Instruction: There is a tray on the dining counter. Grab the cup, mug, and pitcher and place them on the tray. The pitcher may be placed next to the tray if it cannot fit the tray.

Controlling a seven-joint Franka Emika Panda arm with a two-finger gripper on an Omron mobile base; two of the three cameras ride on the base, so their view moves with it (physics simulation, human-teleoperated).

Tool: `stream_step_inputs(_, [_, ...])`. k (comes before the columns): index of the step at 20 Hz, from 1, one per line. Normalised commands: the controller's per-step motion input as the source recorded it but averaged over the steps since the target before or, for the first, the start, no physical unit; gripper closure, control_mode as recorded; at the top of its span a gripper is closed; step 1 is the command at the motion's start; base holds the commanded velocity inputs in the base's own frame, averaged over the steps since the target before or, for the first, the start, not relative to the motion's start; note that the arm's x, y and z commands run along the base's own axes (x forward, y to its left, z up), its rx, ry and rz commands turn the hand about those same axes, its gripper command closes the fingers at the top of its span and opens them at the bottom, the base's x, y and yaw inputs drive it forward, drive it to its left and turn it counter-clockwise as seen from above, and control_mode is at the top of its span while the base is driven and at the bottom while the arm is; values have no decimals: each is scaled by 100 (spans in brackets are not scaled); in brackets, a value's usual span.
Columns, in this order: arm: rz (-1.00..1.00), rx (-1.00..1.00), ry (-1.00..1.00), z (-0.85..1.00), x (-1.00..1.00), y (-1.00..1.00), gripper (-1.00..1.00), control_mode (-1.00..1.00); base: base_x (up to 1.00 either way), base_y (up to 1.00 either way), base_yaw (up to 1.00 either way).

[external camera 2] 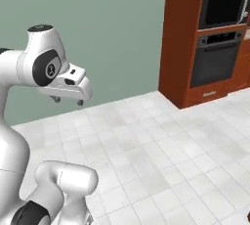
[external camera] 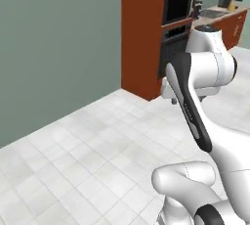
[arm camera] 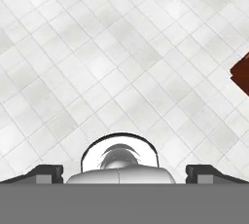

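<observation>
Glossy white floor tiles [arm camera: 121,57], matt green wall [external camera: 58,43], red-brown wood-look cabinet [external camera 2: 183,38].

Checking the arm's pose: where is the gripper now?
In the right base view, the gripper hangs open at left, above the tiled floor, before the green wall.

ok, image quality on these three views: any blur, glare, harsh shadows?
Left base view: flat even light, far kitchen counter soft and low in detail. Right base view: oven door has a faint sheen, no hard glare; the gripper casts no clear shadow on the floor. Hand view: tiles sharp, mottled shading, no motion blur.
</observation>
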Motion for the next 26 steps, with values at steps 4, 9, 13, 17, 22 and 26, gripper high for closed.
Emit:
stream_step_inputs(4, [0,0,0,0,0,0,-100,100,85,26,-58])
stream_step_inputs(9, [0,0,0,0,0,0,-100,100,82,41,-54])
stream_step_inputs(13, [0,0,0,0,0,0,-100,100,81,51,-49])
stream_step_inputs(17, [0,0,0,0,0,0,-100,100,83,58,-47])
stream_step_inputs(22, [0,0,0,0,0,0,-100,100,83,56,-47])
stream_step_inputs(26, [0,0,0,0,0,0,-100,100,87,49,-47])
